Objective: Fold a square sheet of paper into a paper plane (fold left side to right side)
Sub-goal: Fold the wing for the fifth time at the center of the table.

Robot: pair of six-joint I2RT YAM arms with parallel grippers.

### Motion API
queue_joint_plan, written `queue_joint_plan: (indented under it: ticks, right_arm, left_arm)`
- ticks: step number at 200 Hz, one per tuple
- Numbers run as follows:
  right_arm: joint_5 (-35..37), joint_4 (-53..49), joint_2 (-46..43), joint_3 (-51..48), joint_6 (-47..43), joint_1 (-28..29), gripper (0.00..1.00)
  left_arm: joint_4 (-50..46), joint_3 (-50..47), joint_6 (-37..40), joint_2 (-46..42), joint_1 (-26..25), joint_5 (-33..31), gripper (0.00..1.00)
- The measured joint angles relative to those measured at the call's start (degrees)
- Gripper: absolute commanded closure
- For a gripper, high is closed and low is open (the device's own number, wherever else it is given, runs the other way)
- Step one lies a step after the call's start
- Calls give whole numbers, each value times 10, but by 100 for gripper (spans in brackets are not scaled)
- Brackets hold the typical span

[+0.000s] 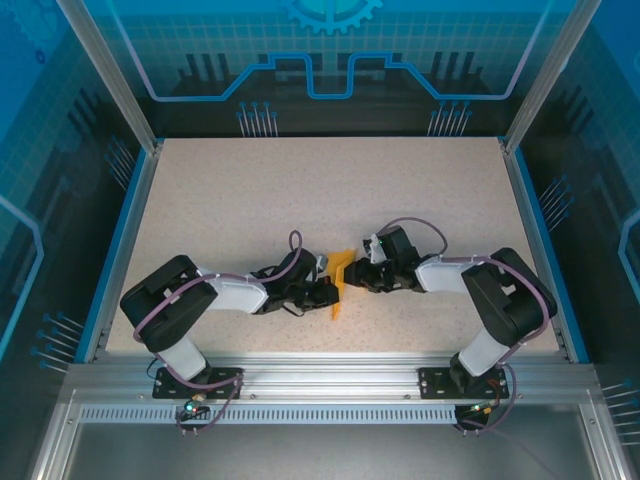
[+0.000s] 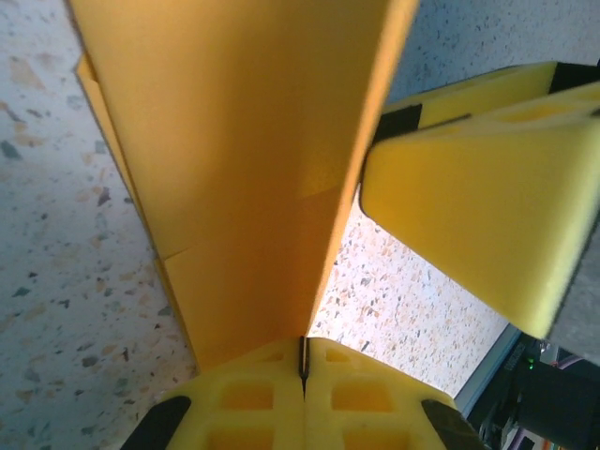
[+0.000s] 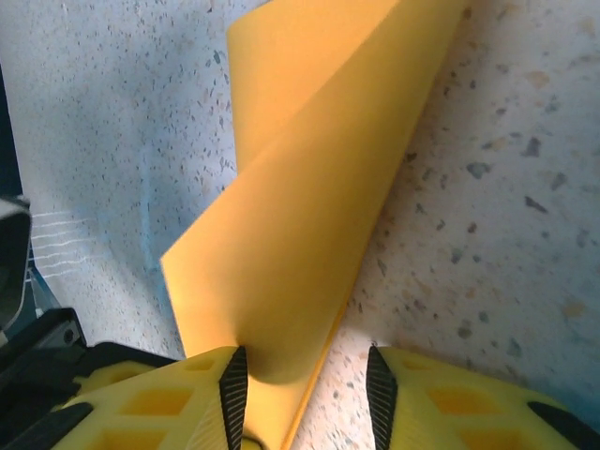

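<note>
**Left gripper** [image 2: 303, 364]: clenched. Its yellow ribbed fingers meet with no gap, and an edge of the thin, bright orange sheet of paper [image 2: 244, 169] is pinched in the seam between them. In my judgement this grip is an anchor. It holds the sheet up off the speckled beige tabletop [image 1: 300, 190] and keeps it from sliding while the other arm works.

**Right gripper** [image 3: 305, 380]: not clamped. Its jaws stand apart. The curled paper [image 3: 300, 216] runs down into the gap and lies against the pad on the left of the wrist view. Bare table shows between the paper and the other pad. The placement suggests this gripper is set to take hold of the far part of the sheet, so that one side can be carried over onto the other.

**Position of the sheet:** in the overhead view the sheet [image 1: 341, 283] sits in the near half of the table. It lies directly between the left gripper [image 1: 322, 291] and the right gripper [image 1: 358, 276], which face each other closely. The sheet is raised and curled over on itself, not lying flat. I cannot confirm a pressed crease.

**Clearance:** in the left wrist view, one yellow finger [image 2: 469, 187] of the right gripper is just beside the sheet's edge. Whether it touches there cannot be told.

**Status, as judged:** the fold is under way and not set, and there is already a narrow dart shape.
</note>
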Motion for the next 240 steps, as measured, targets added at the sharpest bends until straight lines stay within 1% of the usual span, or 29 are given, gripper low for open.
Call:
queue_joint_plan:
  ticks: [36,77,95,123,142,179,205,225,240]
  right_arm:
    - [6,3,23,21,9,7,63]
    - [15,-10,28,32,10,10,63]
    - [16,-18,31,37,10,10,64]
    - [17,-31,35,44,10,10,64]
    - [17,-35,37,48,11,10,65]
    - [16,-38,38,50,11,10,65]
    - [16,-39,38,50,10,10,65]
    - [16,-40,38,50,10,10,65]
    - [16,-40,38,50,10,10,65]
  left_arm:
    - [9,-5,-2,0,0,0,100]
    - [13,-6,-12,1,0,0,91]
    - [14,-6,-16,2,1,0,82]
    - [13,-6,-14,1,2,4,75]
    - [12,-6,-14,-5,4,5,67]
    - [-11,-18,-6,-62,23,5,53]
    - [-32,-23,0,-97,61,9,51]
    - [-39,-23,1,-96,84,15,53]
    - [-46,-16,1,-83,93,23,54]
